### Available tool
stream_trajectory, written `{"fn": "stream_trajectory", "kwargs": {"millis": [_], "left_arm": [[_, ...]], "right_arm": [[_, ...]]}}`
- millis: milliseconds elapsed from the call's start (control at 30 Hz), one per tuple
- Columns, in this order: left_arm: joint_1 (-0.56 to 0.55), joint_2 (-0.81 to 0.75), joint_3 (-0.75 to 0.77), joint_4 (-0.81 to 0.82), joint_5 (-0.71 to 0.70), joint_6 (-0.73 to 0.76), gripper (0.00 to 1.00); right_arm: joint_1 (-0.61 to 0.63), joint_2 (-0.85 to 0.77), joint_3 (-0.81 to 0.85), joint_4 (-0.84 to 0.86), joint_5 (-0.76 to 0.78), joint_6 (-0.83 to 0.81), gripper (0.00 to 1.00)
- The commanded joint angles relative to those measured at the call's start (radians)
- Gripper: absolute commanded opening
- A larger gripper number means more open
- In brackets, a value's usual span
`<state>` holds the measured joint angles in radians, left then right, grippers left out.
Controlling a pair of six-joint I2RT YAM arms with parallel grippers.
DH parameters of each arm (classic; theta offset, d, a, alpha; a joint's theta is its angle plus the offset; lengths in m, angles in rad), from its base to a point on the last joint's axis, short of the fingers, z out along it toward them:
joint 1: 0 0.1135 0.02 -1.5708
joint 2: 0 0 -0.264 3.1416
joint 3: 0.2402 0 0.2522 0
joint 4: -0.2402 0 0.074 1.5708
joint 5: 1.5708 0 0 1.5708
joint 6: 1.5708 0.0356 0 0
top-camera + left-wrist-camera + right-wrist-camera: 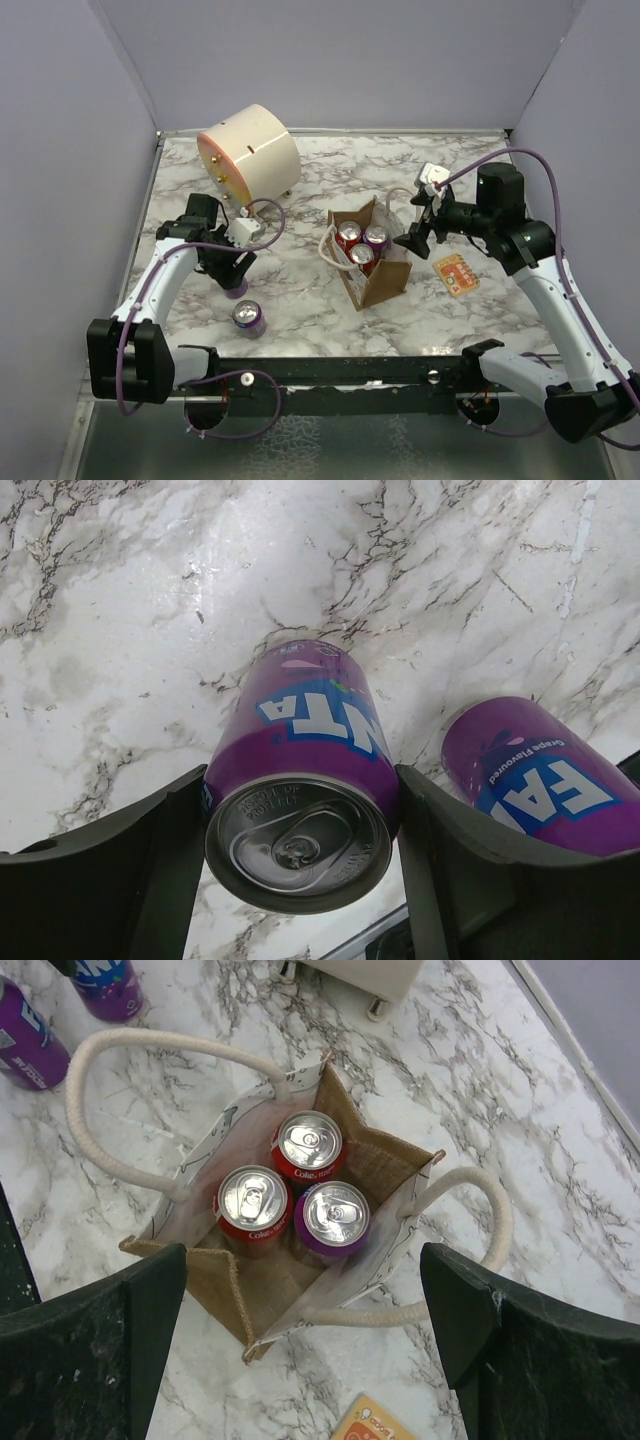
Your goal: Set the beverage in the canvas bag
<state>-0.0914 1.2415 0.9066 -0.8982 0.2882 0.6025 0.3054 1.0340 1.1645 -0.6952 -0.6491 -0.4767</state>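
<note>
My left gripper (233,272) (300,785) is shut on an upright purple Fanta can (237,289) (300,780), with both fingers pressed on its sides. A second purple can (248,317) (545,780) stands just beside it on the marble. The tan canvas bag (383,283) (285,1295) with whitish rope handles stands open mid-table. It holds two red Coke cans (252,1203) and one purple can (332,1218). My right gripper (412,238) (303,1260) hangs open and empty above the bag's right side.
A large cream cylinder (250,152) lies at the back left. An orange card (456,274) (365,1422) lies on the marble right of the bag. Grey walls close in the table on three sides.
</note>
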Motion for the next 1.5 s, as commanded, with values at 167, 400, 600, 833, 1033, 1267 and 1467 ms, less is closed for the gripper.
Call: {"fn": "stream_trajectory", "kwargs": {"millis": [167, 400, 600, 833, 1033, 1267, 1467], "left_arm": [[-0.001, -0.058, 0.228, -0.094, 0.104, 0.075, 0.00], [-0.053, -0.018, 0.506, -0.150, 0.225, 0.041, 0.00], [-0.119, 0.039, 0.711, -0.098, 0.289, -0.053, 0.00], [-0.274, 0.152, 0.870, -0.052, 0.266, -0.117, 0.00], [-0.315, 0.251, 0.975, -0.014, 0.322, -0.152, 0.00], [-0.363, 0.301, 0.942, 0.063, 0.431, -0.141, 0.00], [-0.412, 0.343, 0.903, 0.145, 0.489, -0.170, 0.00]], "right_arm": [[-0.006, -0.006, -0.025, -0.115, -0.153, -0.163, 0.98], [-0.005, 0.051, -0.058, -0.185, -0.200, -0.289, 0.92], [0.014, 0.081, -0.098, -0.135, -0.171, -0.305, 0.91], [0.063, 0.132, -0.133, -0.071, -0.100, -0.309, 0.89], [0.111, 0.191, -0.180, -0.017, -0.009, -0.315, 0.85], [0.115, 0.175, -0.222, -0.032, -0.034, -0.318, 0.72], [0.114, 0.129, -0.249, -0.079, -0.139, -0.322, 0.60]]}}
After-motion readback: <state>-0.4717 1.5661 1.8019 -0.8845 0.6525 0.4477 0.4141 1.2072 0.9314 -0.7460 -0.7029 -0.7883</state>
